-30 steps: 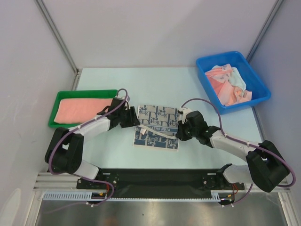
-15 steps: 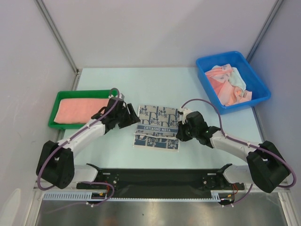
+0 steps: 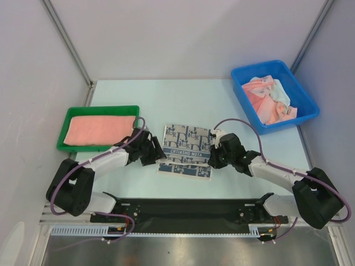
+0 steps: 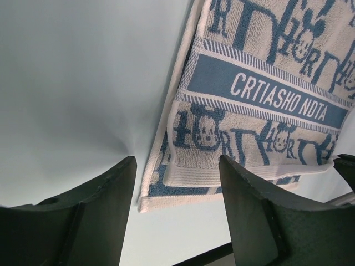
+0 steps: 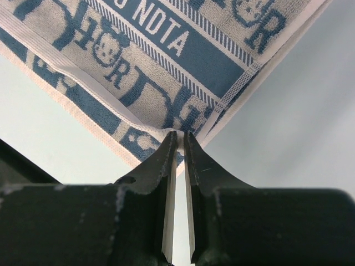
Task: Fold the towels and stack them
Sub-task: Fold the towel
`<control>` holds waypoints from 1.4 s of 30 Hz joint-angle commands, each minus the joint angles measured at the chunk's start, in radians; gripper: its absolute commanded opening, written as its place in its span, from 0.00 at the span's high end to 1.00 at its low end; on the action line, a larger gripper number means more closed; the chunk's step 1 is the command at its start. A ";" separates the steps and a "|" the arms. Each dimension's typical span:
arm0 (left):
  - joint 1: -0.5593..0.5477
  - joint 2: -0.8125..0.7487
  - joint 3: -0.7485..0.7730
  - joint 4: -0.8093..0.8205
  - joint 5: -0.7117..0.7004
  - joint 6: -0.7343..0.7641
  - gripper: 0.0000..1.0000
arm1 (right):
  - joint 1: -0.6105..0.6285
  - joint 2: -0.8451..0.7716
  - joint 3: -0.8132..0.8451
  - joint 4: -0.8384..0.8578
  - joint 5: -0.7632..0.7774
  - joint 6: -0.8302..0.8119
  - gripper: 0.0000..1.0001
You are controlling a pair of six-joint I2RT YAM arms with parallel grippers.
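A navy-and-white patterned towel [image 3: 186,148] lies folded over on the table's middle, its upper layer stopping short of the near edge. My left gripper [image 3: 156,153] is open at the towel's left near corner. In the left wrist view the corner [image 4: 166,188] lies between my spread fingers [image 4: 252,205]. My right gripper [image 3: 213,159] is at the towel's right near corner. In the right wrist view it [image 5: 178,136] is shut on the hem of the towel [image 5: 166,50]. A salmon-pink towel [image 3: 100,129] lies flat in the green tray [image 3: 100,109].
The blue bin [image 3: 258,66] at the back right holds crumpled pink and white towels [image 3: 269,100]. The green tray is at the left, close behind my left arm. A black rail [image 3: 188,208] runs along the near edge.
The towel's lifted upper layer has been laid down flat. My left gripper has let go, swung out and come back, open, to the left near corner. The right gripper has stayed put.
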 commanded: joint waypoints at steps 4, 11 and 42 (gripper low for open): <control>-0.022 -0.013 -0.031 0.081 0.029 -0.062 0.35 | 0.012 -0.033 -0.006 0.017 0.002 0.007 0.87; -0.020 -0.016 -0.025 0.088 0.018 -0.065 0.57 | 0.014 -0.046 -0.004 0.007 0.005 0.007 0.86; -0.077 -0.137 -0.019 -0.048 -0.023 0.027 1.00 | 0.052 -0.243 -0.120 0.006 0.154 0.222 1.00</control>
